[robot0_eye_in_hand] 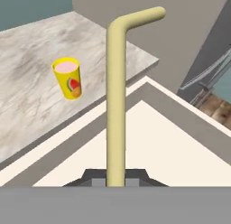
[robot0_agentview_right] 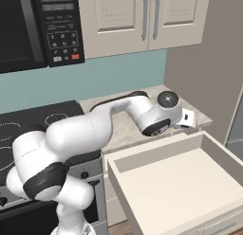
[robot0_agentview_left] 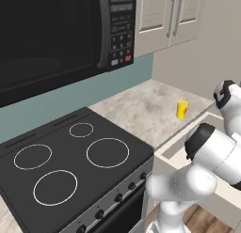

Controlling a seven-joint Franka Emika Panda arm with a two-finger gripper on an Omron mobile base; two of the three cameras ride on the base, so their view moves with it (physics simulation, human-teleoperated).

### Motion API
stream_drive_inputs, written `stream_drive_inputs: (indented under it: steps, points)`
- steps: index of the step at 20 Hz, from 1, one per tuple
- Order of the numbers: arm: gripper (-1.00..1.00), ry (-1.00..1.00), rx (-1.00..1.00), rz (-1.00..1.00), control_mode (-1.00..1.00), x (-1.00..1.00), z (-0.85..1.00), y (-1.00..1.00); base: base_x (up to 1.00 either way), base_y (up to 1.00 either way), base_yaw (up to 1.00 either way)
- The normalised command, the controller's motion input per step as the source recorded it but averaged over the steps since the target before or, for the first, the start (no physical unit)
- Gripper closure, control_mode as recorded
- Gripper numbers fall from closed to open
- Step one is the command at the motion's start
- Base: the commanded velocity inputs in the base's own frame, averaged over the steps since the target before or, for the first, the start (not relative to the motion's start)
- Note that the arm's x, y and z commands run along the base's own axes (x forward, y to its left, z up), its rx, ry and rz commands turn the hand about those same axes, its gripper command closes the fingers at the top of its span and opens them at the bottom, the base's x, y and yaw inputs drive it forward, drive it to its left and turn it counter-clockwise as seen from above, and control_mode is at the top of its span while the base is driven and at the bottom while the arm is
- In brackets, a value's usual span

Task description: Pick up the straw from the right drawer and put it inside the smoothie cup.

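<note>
Hand view: thin pale-yellow straw (robot0_eye_in_hand: 115, 105) rises from the bottom centre of the frame, clamped between the two dark fingertips of the gripper (robot0_eye_in_hand: 115, 179), jaws closed on its lower end. Long axis runs straight up the frame; near the top it bends at an elbow and the short end points toward the upper right.

Small bright yellow smoothie cup (robot0_eye_in_hand: 68, 78) with fruit print and pink fill stands upright on the grey marbled counter (robot0_eye_in_hand: 27, 96), left of the straw in the upper-left part of the frame, well apart from it.

Beneath the straw, the pale cream box-shaped right drawer (robot0_eye_in_hand: 171, 142) stands open, its inside bare, rim running diagonally across the lower frame.

Right base view: white arm reaches across centre frame; hand sits at the counter edge just above the drawer's (robot0_agentview_right: 190, 182) back rim.

Left base view: cup (robot0_agentview_left: 182, 109) on the counter at centre right, black stovetop (robot0_agentview_left: 70, 161) at lower left.
</note>
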Motion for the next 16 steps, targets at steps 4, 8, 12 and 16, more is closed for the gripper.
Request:
stream_drive_inputs:
  steps: [4,8,12,16]
  points:
    - [1.0,-0.27,-0.13,-0.11,-1.0,0.44,0.19,0.34,0.0,0.0,0.0]
    - [1.0,-0.08,-0.04,-0.12,-1.0,0.42,-0.08,0.13,0.0,0.0,0.0]
    - [1.0,0.0,0.0,-0.03,-1.0,0.21,-0.03,0.01,0.0,0.0,0.0]
    - [1.0,0.02,0.0,-0.02,-1.0,0.29,0.16,0.0,0.0,0.0,0.0]
